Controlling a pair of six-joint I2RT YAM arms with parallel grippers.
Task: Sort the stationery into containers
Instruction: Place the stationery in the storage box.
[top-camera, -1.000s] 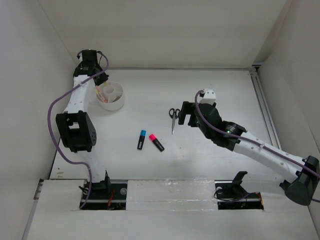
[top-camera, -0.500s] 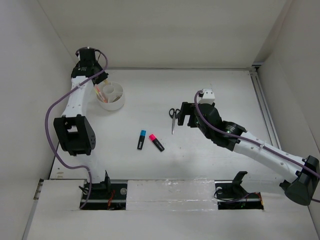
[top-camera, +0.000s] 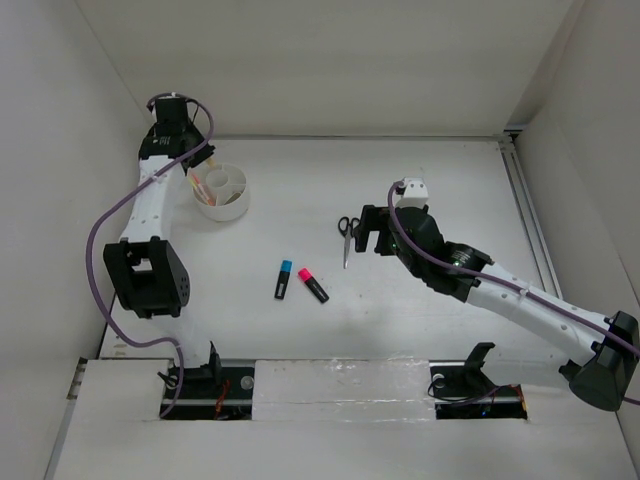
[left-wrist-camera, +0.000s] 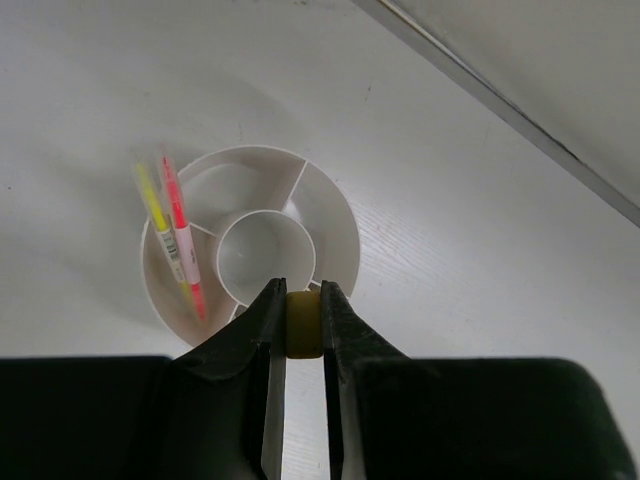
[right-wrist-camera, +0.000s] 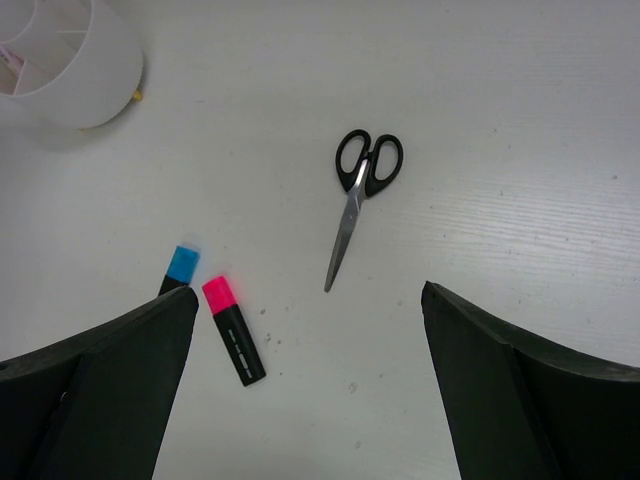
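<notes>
The left tool (left-wrist-camera: 300, 292) is squeezing the tiny tan block (left-wrist-camera: 304, 328) tight between its two fingers; it is hanging over the round white bowl (left-wrist-camera: 338, 215); in the left wrist view the block is showing at the near side of the bowl, just below the round middle cup; I cannot tell if the block is touching the bowl; the bowl is sitting on the white surface (top-camera: 420, 180) in the upper left of the top view.

The thin yellow pen (left-wrist-camera: 152, 200) and the thin pink pen (left-wrist-camera: 180, 225) are lying side by side in the left part of the bowl; their ends are poking out over the rim.

The right tool (right-wrist-camera: 309, 300) is hanging above the middle of the surface with its fingers wide apart and nothing between them; the black-handled scissors (right-wrist-camera: 352, 210) are lying shut below it, handles toward the top of the right wrist view; the blue cap highlighter (right-wrist-camera: 180, 268) and the pink cap highlighter (right-wrist-camera: 232, 335) are lying near each other at the lower left of that view, well apart from the bowl.
</notes>
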